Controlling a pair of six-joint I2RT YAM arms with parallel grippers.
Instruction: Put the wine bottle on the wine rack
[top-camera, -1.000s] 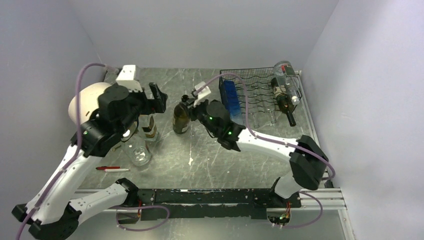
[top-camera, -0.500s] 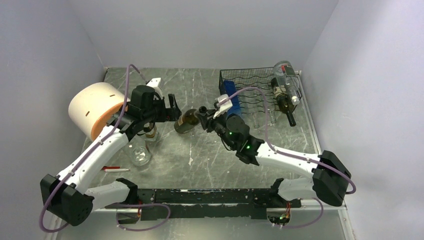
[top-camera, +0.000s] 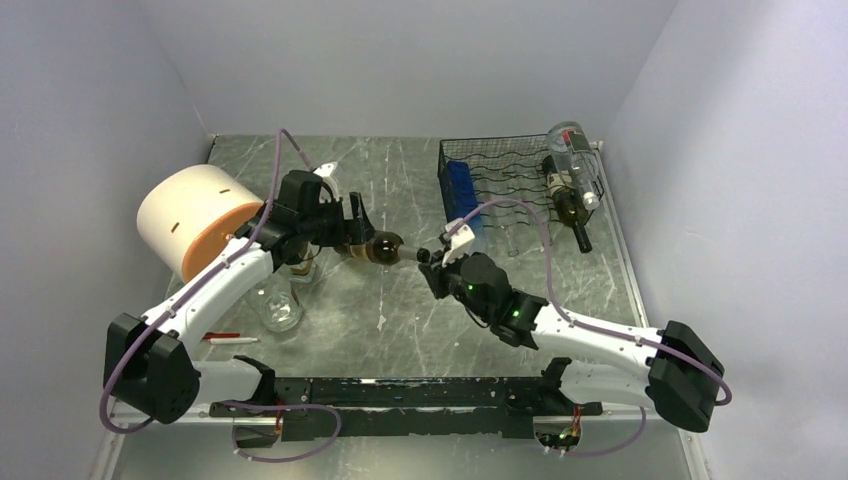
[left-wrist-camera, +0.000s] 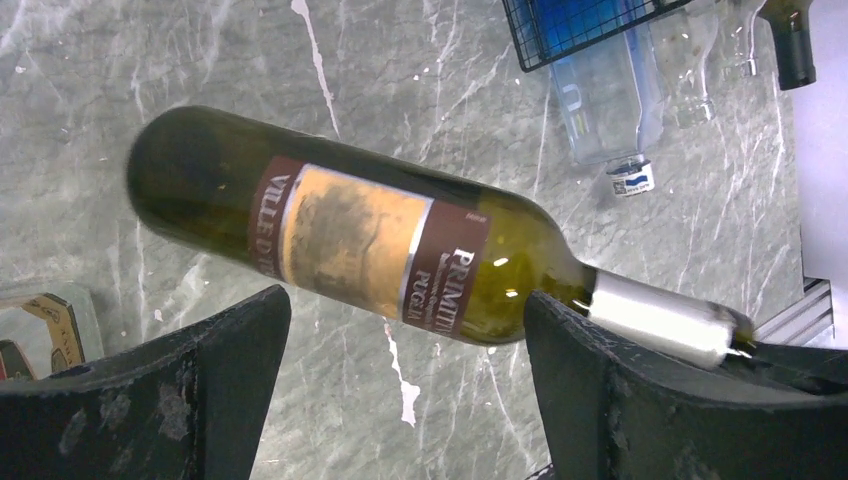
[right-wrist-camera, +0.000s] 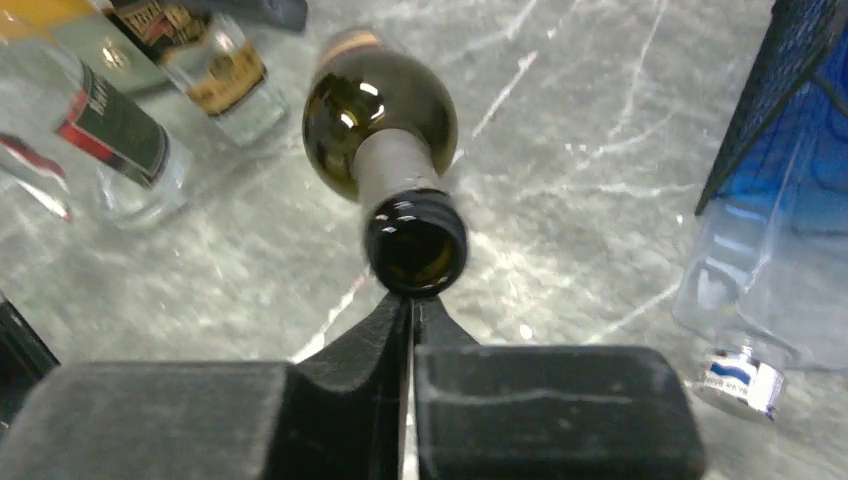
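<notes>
Straddling the horizontal wine bottle, left gripper spread.

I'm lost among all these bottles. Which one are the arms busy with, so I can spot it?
From the black wire rack at the back right, look left. A dark green wine bottle is tipped sideways between the left gripper and right gripper; unlike the clear bottles nearby, it wears an orange-and-brown label.

A robotics lab cell: bare pale walls close round the back and both sides of a grey marbled worktop, and along its near edge a black rail carries the left arm and right arm (purple cables looping loose).
</notes>
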